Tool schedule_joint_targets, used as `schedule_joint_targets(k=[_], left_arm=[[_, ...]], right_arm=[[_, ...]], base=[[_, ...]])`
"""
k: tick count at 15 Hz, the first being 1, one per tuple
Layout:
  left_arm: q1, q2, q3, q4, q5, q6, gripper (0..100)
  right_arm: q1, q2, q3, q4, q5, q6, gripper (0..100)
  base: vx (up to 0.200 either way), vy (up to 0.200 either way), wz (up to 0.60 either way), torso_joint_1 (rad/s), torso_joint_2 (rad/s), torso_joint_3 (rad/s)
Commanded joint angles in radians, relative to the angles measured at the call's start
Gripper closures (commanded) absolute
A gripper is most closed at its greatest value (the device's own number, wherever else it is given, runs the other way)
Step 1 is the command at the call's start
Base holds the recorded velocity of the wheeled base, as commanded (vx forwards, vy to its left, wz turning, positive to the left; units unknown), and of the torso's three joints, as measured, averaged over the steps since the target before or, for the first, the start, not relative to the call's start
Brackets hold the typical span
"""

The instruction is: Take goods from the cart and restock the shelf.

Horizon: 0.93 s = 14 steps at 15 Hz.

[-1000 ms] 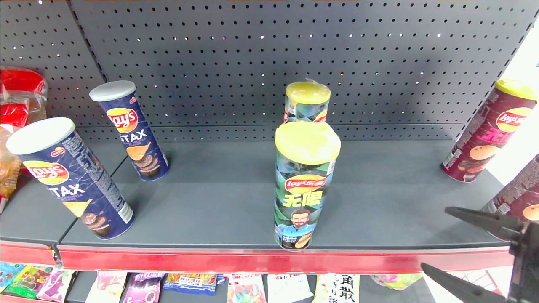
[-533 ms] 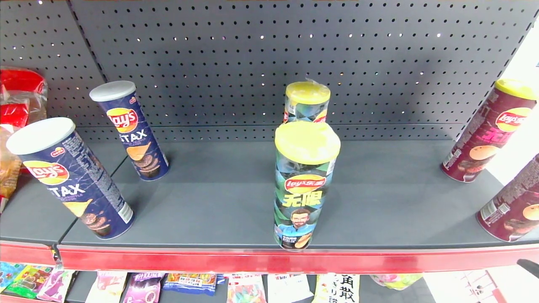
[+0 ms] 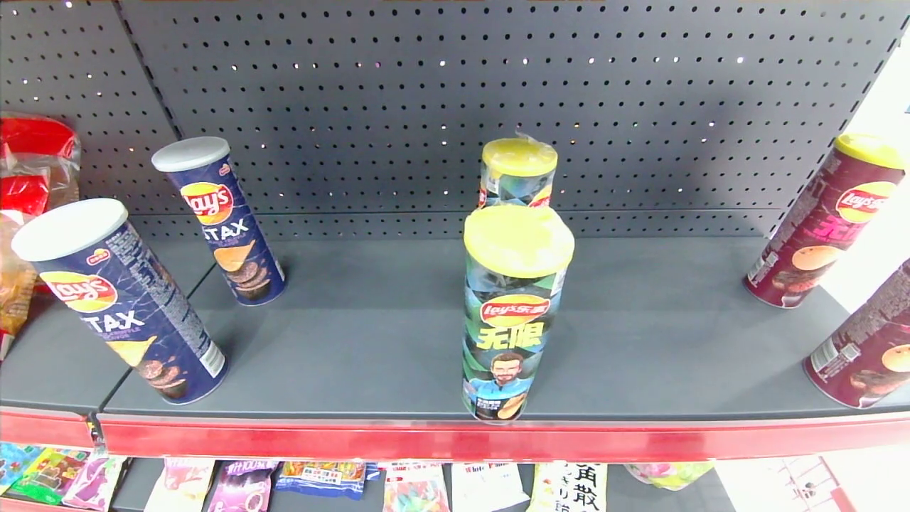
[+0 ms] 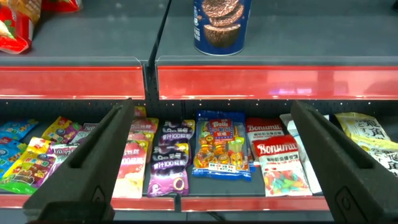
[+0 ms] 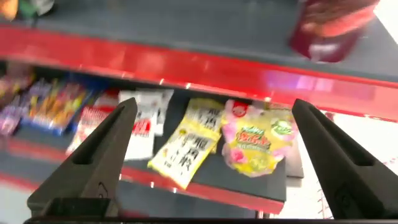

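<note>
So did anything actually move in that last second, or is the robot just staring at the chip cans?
The right gripper drew back, down and to the right, away from the front dark red can on the shelf. It was open then and is open now, facing the snack bags below. Nothing was picked up or released. All six chip cans stayed put.

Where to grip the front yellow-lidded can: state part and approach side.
Likely best: take the front yellow-lidded can around its mid-body, from the front over the red shelf edge. It stands upright at that edge, both sides free; a second can stands behind, so close the jaws sideways.
</note>
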Motion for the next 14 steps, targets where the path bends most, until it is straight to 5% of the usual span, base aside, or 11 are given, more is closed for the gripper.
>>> schedule_joint_targets(k=[1, 4, 8, 10, 14], left_arm=[[0.0, 0.001, 0.0, 0.0, 0.0, 0.0, 0], [0.0, 0.001, 0.0, 0.0, 0.0, 0.0, 0], [0.0, 0.001, 0.0, 0.0, 0.0, 0.0, 0], [0.0, 0.001, 0.0, 0.0, 0.0, 0.0, 0], [0.0, 0.001, 0.0, 0.0, -0.008, 0.006, 0]], right_arm=[[0.007, -0.068, 0.002, -0.006, -0.056, 0.053, 0], [0.007, -0.068, 0.008, -0.028, -0.086, 0.132, 0], [0.007, -0.068, 0.01, -0.026, -0.05, 0.014, 0], [0.007, -0.068, 0.01, -0.008, -0.26, 0.039, 0], [0.009, -0.068, 0.01, 0.031, -0.171, 0.062, 0]], base=[[0.0, 0.0, 0.0, 0.0, 0.0, 0.0], [0.0, 0.0, 0.0, 0.0, 0.0, 0.0], [0.0, 0.0, 0.0, 0.0, 0.0, 0.0], [0.0, 0.0, 0.0, 0.0, 0.0, 0.0], [0.0, 0.0, 0.0, 0.0, 0.0, 0.0]])
